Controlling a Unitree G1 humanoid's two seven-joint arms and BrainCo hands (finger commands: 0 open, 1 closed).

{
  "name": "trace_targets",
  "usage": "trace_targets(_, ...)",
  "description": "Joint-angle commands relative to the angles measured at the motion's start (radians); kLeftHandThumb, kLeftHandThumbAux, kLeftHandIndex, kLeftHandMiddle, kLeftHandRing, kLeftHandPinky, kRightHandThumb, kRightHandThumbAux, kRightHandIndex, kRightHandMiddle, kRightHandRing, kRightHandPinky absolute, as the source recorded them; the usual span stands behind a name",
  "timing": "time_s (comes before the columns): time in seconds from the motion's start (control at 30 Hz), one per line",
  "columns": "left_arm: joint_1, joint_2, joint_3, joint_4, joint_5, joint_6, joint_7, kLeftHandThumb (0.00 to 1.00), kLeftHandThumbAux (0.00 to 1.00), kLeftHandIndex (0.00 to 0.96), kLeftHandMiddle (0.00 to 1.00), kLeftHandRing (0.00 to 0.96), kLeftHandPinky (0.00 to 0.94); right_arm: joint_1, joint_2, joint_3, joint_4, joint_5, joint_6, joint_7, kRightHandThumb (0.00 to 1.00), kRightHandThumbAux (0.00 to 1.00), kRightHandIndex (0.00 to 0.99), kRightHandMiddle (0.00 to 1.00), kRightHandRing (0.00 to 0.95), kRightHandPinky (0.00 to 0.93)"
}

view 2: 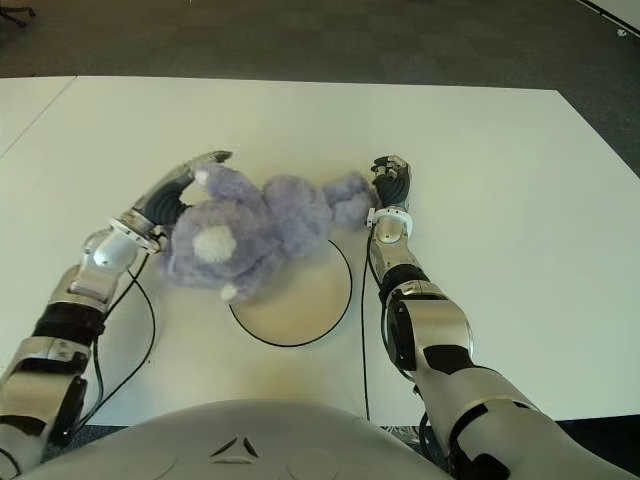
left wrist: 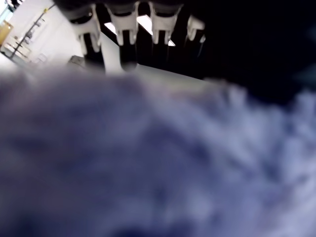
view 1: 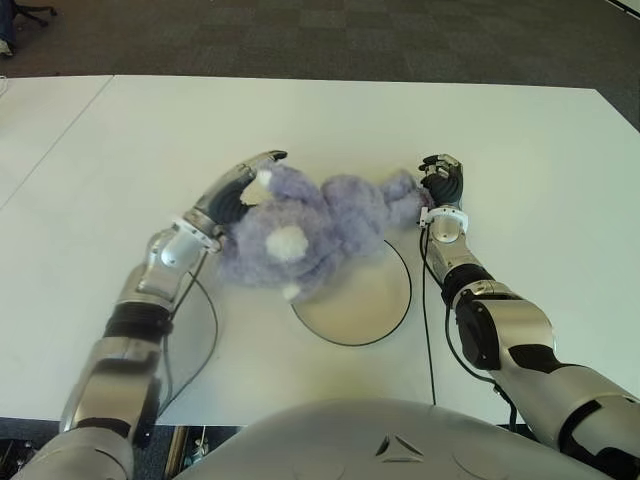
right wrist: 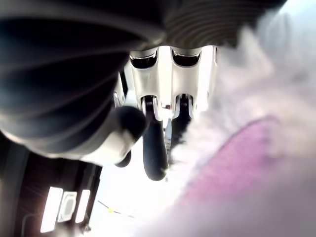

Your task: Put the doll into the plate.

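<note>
A fluffy purple doll [view 1: 320, 225] with white patches lies across the far-left part of a round pale plate [view 1: 370, 300] on the white table [view 1: 520, 150]. Its rump hangs past the plate's left rim. My left hand [view 1: 245, 185] cups the doll's rump from the left, with long fingers [left wrist: 123, 29] stretched over the fur [left wrist: 158, 163]. My right hand [view 1: 440, 180] is at the doll's right end, with fingers [right wrist: 153, 148] curled against an ear with a pink inside [right wrist: 247, 158]. The doll is held between both hands.
Black cables [view 1: 205, 330] run from both wrists over the table's near part. A second white table [view 1: 40, 130] adjoins on the left. Dark carpet [view 1: 350, 40] lies beyond the far edge, with a chair base [view 1: 25, 12] at the far left.
</note>
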Motion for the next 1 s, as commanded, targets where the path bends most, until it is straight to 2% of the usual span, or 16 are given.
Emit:
trace_targets(0.03,0.071,-0.029,-0.065,-0.060,0.020,0.005,-0.016,0.307,0.614,0.011,0.101,0.144,0.217,0.176,0.063,0.001,0.106,0.007,0.108,0.024,0.837,0.687,0.415,0.481,0.631,0.572)
trace_targets(0.1,0.074,-0.019,-0.072,-0.070,0.003,0.007,-0.041,0.272,0.584,0.000,0.092,0.135,0.183,0.177,0.064,0.002,0.106,0.006,0.107,0.020,0.837,0.687,0.415,0.482,0.645,0.624)
trace_targets(0.23,0.072,0.006,-0.076,-0.091,-0.030,0.015,-0.079,0.251,0.559,0.000,0.087,0.132,0.201,0.178,0.067,0.005,0.106,0.003,0.104,0.012,0.837,0.687,0.416,0.483,0.668,0.672)
trace_targets(0.27,0.073,0.010,-0.075,-0.096,-0.039,0.019,-0.089,0.258,0.560,0.000,0.081,0.122,0.176,0.178,0.067,0.004,0.106,0.004,0.105,0.012,0.838,0.687,0.416,0.482,0.643,0.578)
trace_targets(0.3,0.073,0.012,-0.074,-0.101,-0.046,0.023,-0.096,0.268,0.563,0.000,0.078,0.117,0.168,0.178,0.068,0.004,0.105,0.004,0.105,0.013,0.839,0.687,0.416,0.482,0.637,0.558)
trace_targets(0.47,0.074,0.021,-0.072,-0.116,-0.073,0.047,-0.131,0.288,0.574,0.000,0.072,0.108,0.160,0.177,0.070,0.000,0.105,0.009,0.106,0.015,0.842,0.685,0.416,0.483,0.641,0.566)
trace_targets(0.53,0.074,0.025,-0.072,-0.120,-0.085,0.056,-0.145,0.291,0.578,0.000,0.071,0.106,0.157,0.177,0.071,-0.001,0.105,0.010,0.105,0.015,0.843,0.685,0.416,0.484,0.639,0.539)
trace_targets(0.57,0.073,0.027,-0.073,-0.122,-0.090,0.059,-0.152,0.291,0.587,0.000,0.076,0.116,0.175,0.177,0.071,-0.001,0.105,0.010,0.104,0.015,0.842,0.685,0.416,0.484,0.642,0.601)
trace_targets(0.6,0.073,0.029,-0.073,-0.123,-0.093,0.061,-0.156,0.291,0.589,0.000,0.077,0.118,0.180,0.177,0.071,-0.002,0.105,0.010,0.104,0.015,0.841,0.685,0.416,0.484,0.643,0.617)
trace_targets(0.63,0.073,0.031,-0.072,-0.125,-0.095,0.063,-0.159,0.289,0.593,0.000,0.077,0.116,0.163,0.177,0.071,-0.002,0.105,0.010,0.104,0.015,0.840,0.686,0.416,0.482,0.627,0.582)
trace_targets(1.0,0.082,0.073,-0.069,-0.161,-0.149,0.106,-0.246,0.239,0.632,0.000,0.101,0.133,0.165,0.176,0.071,-0.008,0.105,0.014,0.106,0.027,0.838,0.688,0.415,0.476,0.573,0.518)
